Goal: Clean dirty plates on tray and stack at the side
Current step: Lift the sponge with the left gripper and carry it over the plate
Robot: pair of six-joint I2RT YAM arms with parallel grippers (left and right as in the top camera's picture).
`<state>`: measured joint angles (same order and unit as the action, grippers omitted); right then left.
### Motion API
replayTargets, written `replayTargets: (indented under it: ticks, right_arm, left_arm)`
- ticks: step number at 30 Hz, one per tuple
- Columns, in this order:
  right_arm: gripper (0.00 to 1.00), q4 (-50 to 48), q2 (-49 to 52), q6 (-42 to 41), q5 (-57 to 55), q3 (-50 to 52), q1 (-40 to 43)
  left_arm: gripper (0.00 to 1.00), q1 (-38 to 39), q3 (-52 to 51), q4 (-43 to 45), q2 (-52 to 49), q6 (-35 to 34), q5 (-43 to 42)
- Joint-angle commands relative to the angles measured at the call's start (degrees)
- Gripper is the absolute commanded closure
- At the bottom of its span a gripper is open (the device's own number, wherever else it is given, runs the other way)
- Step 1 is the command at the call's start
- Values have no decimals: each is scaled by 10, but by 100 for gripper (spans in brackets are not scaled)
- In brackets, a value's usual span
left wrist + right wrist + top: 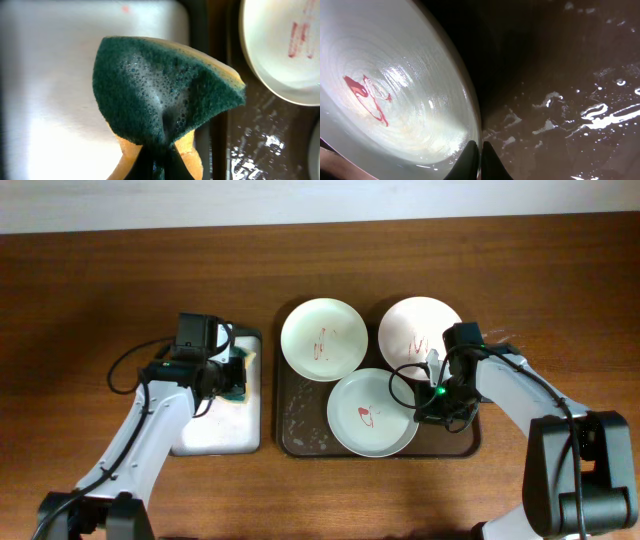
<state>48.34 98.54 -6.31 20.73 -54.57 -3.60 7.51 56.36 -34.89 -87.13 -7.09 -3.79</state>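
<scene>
Tray (300,432) lengthwise left-right, plates (322,340) face-up

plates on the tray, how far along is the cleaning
Done: nothing visible; back left plate, back right plate and front plate all show red marks and sit on the tray, none stacked aside. In hand: left gripper grips the sudsy sponge over the white tray; right gripper pinches the front plate's rim. To do: scrub all three, stack.
</scene>
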Motion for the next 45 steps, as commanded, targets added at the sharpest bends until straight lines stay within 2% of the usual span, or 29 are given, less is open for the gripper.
replayTargets:
  ticks: [1,9,13,18,24,29,32,36,39,41,43,45]
  right_arm:
    - [94,1,3,-2,9,-8,-6]
    - [94,1,3,-2,9,-8,-6]
    - [95,2,3,-2,9,-8,-6]
    - [95,2,3,-2,9,-8,-6]
    - [95,3,3,-2,9,-8,-6]
    - [95,3,3,-2,9,-8,-6]
    - [95,3,3,-2,9,-8,-6]
    - [95,2,3,-2,9,-8,-6]
    - [95,3,3,-2,9,-8,-6]
    - [95,3,3,-2,9,-8,-6]
    - [95,3,3,-2,9,-8,-6]
    - [95,3,3,-2,9,-8,-6]
  left_arm:
    - [100,4,-5,1,-3,-11,40]
    - [100,73,-18,14,-76,-30,41]
    - [100,75,-18,19,-88,-45,36]
    - [100,77,-18,44,-87,-49,-42]
    - [100,77,-16,45,-87,-49,-50]
    - [100,77,0,37,-57,-49,-11]
    - [100,78,19,26,-16,-50,-16]
    - [100,96,19,28,19,-56,-77]
    - [100,143,19,46,17,-58,-127]
    - [100,181,19,68,17,-94,-128]
    - [100,242,19,144,10,-184,-118]
    - [100,270,19,176,-1,-247,-84]
